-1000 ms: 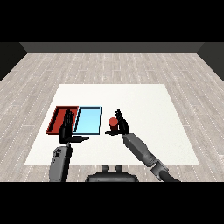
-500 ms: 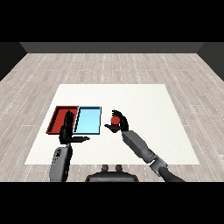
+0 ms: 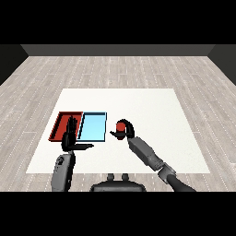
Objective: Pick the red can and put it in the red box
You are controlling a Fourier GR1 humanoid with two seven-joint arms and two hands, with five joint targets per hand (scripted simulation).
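The red can [image 3: 120,126] stands just right of the light blue tray, and my right hand [image 3: 126,131] is curled round it, fingers round its far side and thumb across its near side. The red tray [image 3: 61,125] lies at the left, touching the light blue tray [image 3: 93,126]. My left hand [image 3: 70,137] is raised over the red tray's near right corner with fingers straight and thumb stretched out to the right, holding nothing. It hides part of that tray's near rim.
The white table [image 3: 152,110] stretches far behind and to the right of the trays. A wooden floor surrounds it.
My right hand's fingers have curled round the far side of the red can, which showed beside an open hand a second ago. The left hand has stayed in place.
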